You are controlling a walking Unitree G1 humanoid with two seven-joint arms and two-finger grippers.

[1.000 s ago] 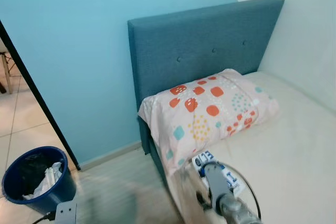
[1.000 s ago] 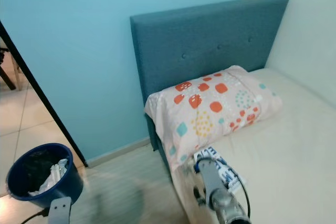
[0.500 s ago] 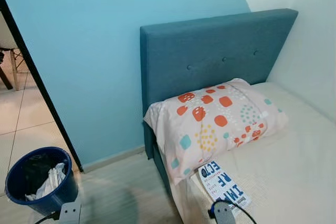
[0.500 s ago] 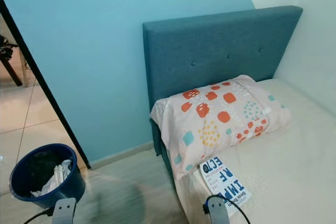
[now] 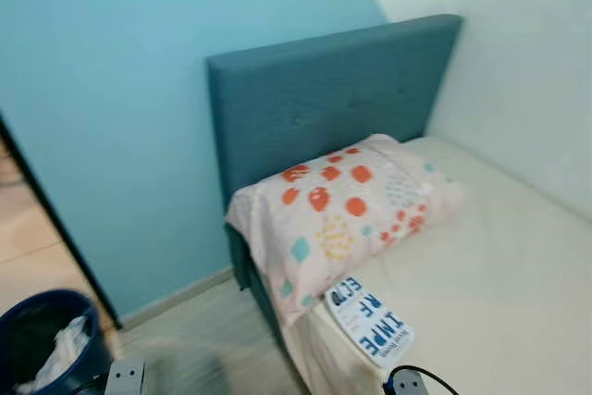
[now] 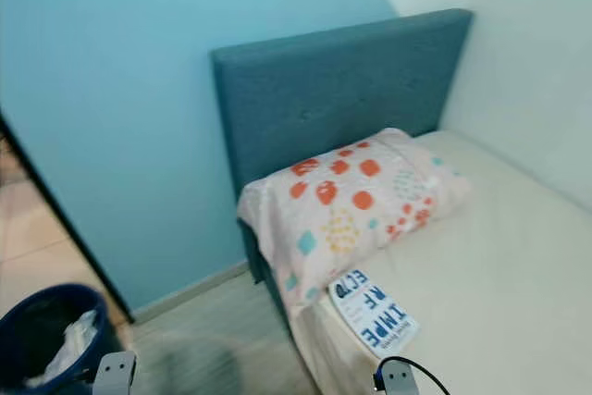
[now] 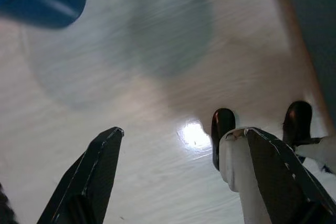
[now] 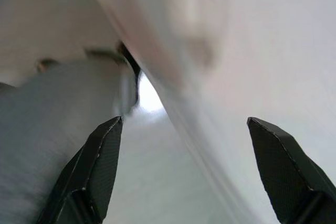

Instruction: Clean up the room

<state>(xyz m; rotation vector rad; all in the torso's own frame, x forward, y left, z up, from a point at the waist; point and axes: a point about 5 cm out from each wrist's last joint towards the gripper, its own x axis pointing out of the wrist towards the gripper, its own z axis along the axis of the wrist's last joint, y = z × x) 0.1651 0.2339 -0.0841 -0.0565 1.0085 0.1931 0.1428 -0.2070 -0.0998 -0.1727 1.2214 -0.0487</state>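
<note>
The bin (image 5: 42, 344) is cut off at the frame edge, on the floor (image 5: 199, 339) beside the bed (image 5: 481, 265). A booklet (image 5: 370, 319) is seen by the pillow (image 5: 342, 205). Both grippers (image 7: 184, 177) (image 8: 184, 171) are spread apart, empty.

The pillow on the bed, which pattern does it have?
The pillow is pale pink with orange, teal and dotted patches; the right eye view shows it best.

A home bedroom: a bed (image 5: 518, 275) with a teal padded headboard (image 5: 324, 99) at 12 o'clock, a patterned pillow (image 5: 342, 205) below it, blue painted wall (image 5: 102, 90) at 10 o'clock, a waste bin (image 5: 42, 344) at 8 o'clock
</note>
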